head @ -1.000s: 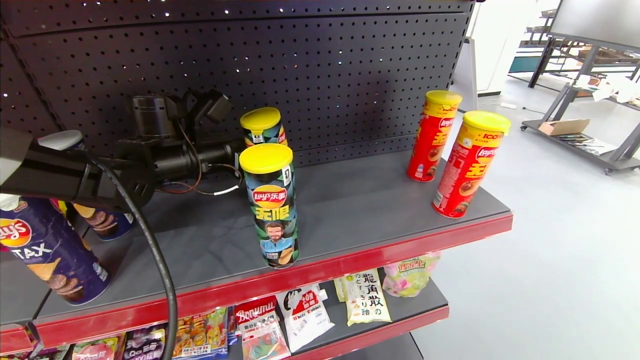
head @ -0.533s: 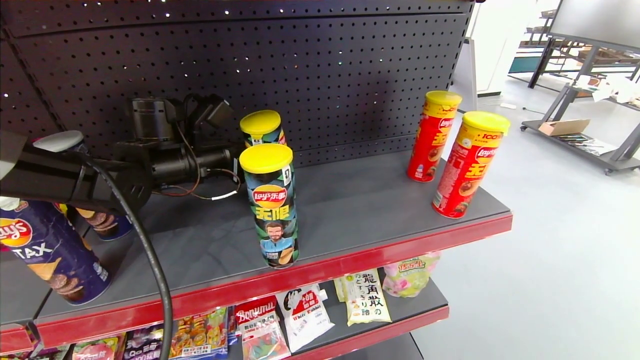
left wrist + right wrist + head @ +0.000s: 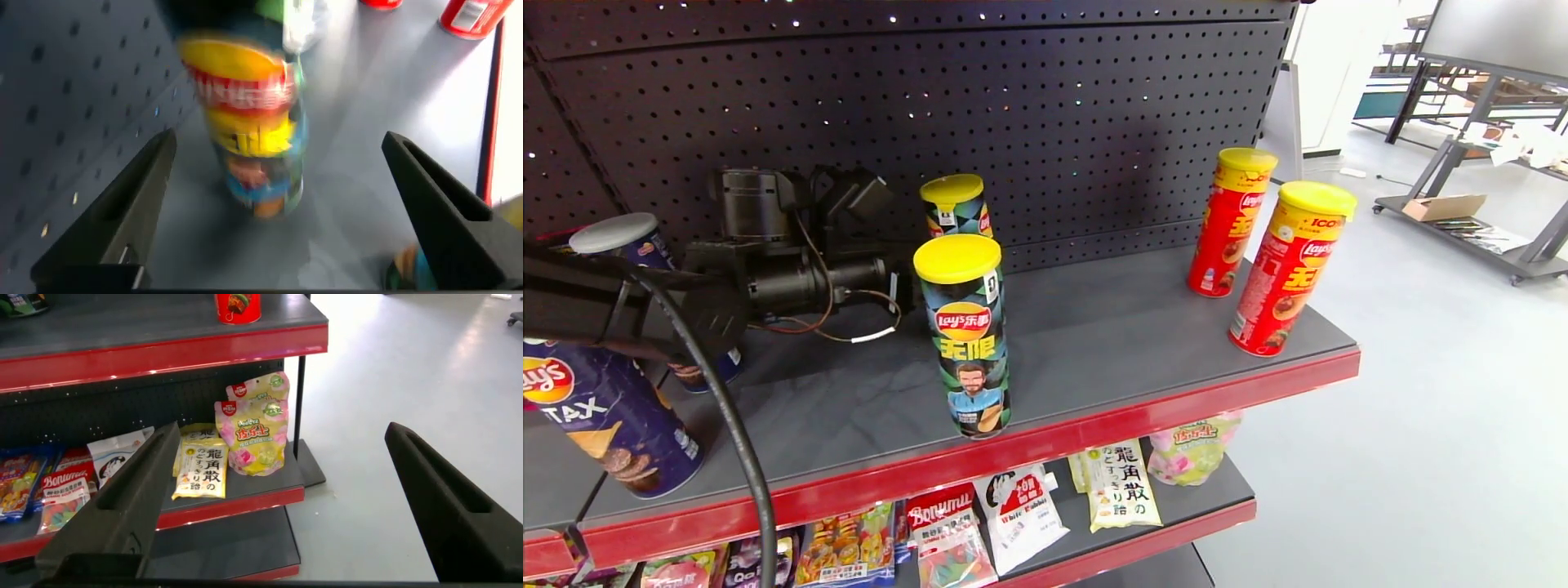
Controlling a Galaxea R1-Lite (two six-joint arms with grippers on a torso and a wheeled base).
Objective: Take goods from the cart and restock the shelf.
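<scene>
Black pegboard (image 3: 1013, 106) behind, grey shelf (image 3: 1094, 343) with a red front edge. Near the pegboard, upright on the shelf: rear green chip can (image 3: 954, 208), yellow-lidded. Directly ahead of it, at the shelf edge: front green chip can (image 3: 964, 335). Left tool (image 3: 278, 143) beside the rear green chip can, fingers (image 3: 122, 212) spread wide, can standing free beyond the tips, touching neither. Toward the right end: back red chip can (image 3: 1229, 220) and near red chip can (image 3: 1290, 265), just apart. At the left: purple chip can (image 3: 605, 416), grey-lidded purple can (image 3: 645, 245) behind it. Right tool (image 3: 282, 429) spread as well, gripping nothing, facing the lower shelf (image 3: 245, 508) with a pink-and-green snack bag (image 3: 255, 425) and a yellow-and-white snack bag (image 3: 200, 461).
</scene>
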